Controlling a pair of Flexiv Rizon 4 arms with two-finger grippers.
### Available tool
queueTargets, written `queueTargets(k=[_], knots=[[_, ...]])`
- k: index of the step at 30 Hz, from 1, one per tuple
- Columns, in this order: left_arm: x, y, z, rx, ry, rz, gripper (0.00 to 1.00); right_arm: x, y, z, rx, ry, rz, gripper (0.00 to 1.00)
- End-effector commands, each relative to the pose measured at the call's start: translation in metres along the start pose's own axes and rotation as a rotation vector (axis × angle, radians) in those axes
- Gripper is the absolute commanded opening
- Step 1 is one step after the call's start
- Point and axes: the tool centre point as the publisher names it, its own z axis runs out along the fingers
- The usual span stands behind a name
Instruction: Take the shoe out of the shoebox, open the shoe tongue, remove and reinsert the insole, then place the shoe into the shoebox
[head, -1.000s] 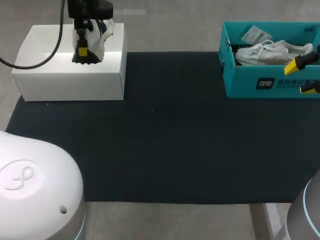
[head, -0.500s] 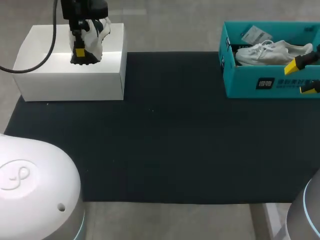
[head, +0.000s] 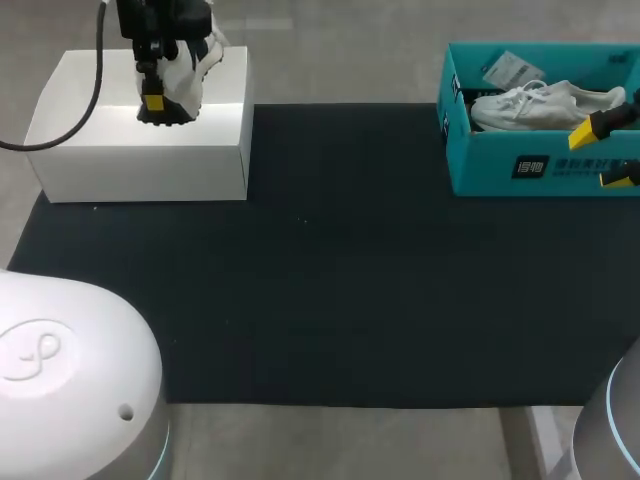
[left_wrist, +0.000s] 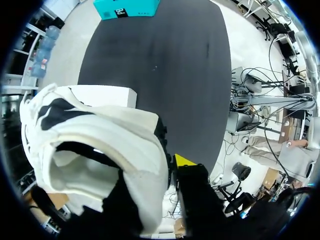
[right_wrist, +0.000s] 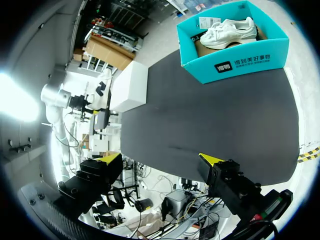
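A white and black shoe (head: 197, 68) hangs over the closed white box (head: 140, 150) at the table's far left, with my left gripper (head: 153, 100) shut on it. The left wrist view shows the shoe (left_wrist: 100, 145) with its opening facing the camera, and my left gripper (left_wrist: 155, 175) pinches its side wall. My right gripper (head: 605, 153) stands open at the front of the teal shoebox (head: 520, 165) at the far right. A white shoe (head: 545, 103) lies inside that shoebox. In the right wrist view the gripper (right_wrist: 160, 159) is wide open with nothing in it, well back from the teal shoebox (right_wrist: 245, 55).
A black mat (head: 330, 260) covers the middle of the table between the two boxes. A folded paper card (head: 510, 70) lies in the teal shoebox behind the white shoe. The robot's rounded white base (head: 70, 380) fills the near left corner.
My left gripper has carried the shoe a little to the left and farther back over the white box. The right arm has not moved.
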Motion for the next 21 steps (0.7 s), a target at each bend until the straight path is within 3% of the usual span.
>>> queueTargets(k=[1, 13, 21], knots=[[-0.009, 0.025, -0.003, -0.003, -0.032, -0.022, 0.0, 0.0, 0.0, 0.001, -0.001, -0.004, 0.002, 1.0], [-0.063, 0.089, 0.007, -0.079, -0.033, -0.152, 0.0, 0.0, 0.0, 0.001, -0.001, -0.004, 0.002, 1.0], [-0.082, 0.123, 0.014, -0.071, -0.04, -0.124, 0.0, 0.0, 0.0, 0.001, -0.001, -0.004, 0.002, 1.0]])
